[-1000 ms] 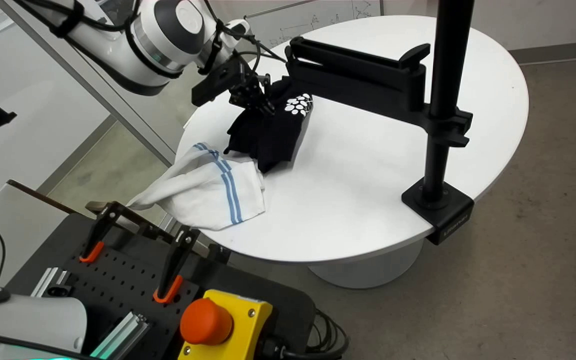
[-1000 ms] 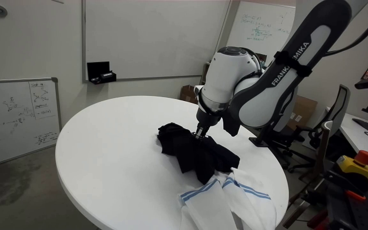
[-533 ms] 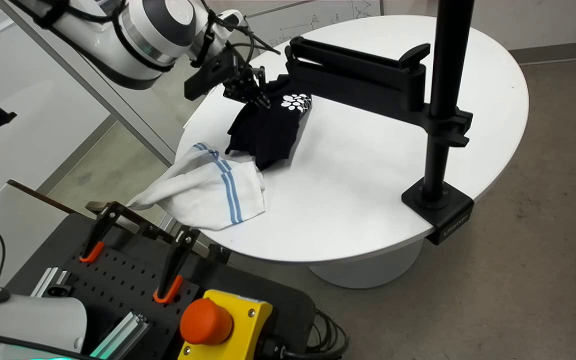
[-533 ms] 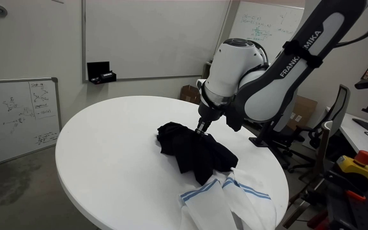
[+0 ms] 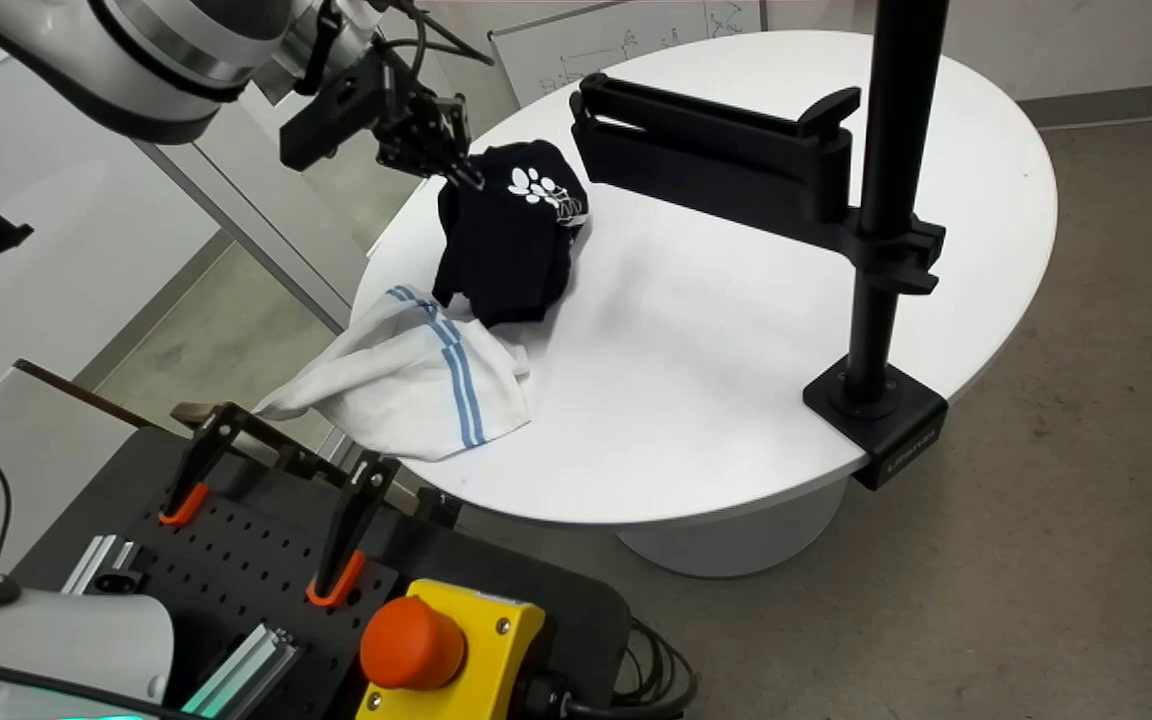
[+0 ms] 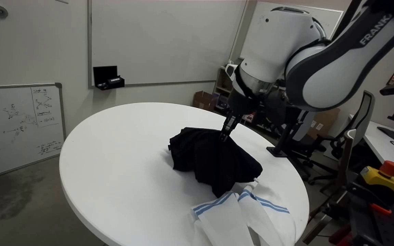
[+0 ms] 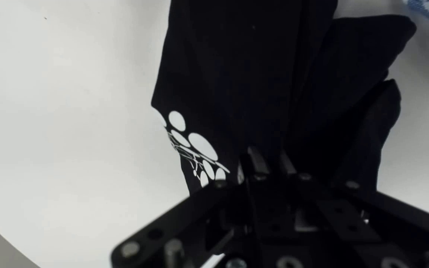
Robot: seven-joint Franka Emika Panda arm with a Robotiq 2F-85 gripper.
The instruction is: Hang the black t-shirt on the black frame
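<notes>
The black t-shirt (image 5: 506, 255) with a white print lies bunched on the white round table; it also shows in an exterior view (image 6: 210, 164) and fills the middle of the wrist view (image 7: 233, 74). My gripper (image 5: 468, 180) is shut on a fold at its upper edge and holds that part slightly raised; it also shows in an exterior view (image 6: 225, 136). In the wrist view the fingertips (image 7: 269, 159) are close together with dark cloth between them. The black frame (image 5: 716, 160), a post with a folded arm, is clamped to the table edge; its base shows in an exterior view (image 6: 277, 152).
A white towel with blue stripes (image 5: 436, 390) lies beside the shirt, also seen in an exterior view (image 6: 245, 222). A dark cart with a yellow and red emergency stop (image 5: 446, 650) and clamps stands by the table (image 5: 716, 450).
My gripper has moved up and away from the table's middle, toward the left in an exterior view. The shirt's held part has risen and shifted with it. The towel is nearly unmoved.
</notes>
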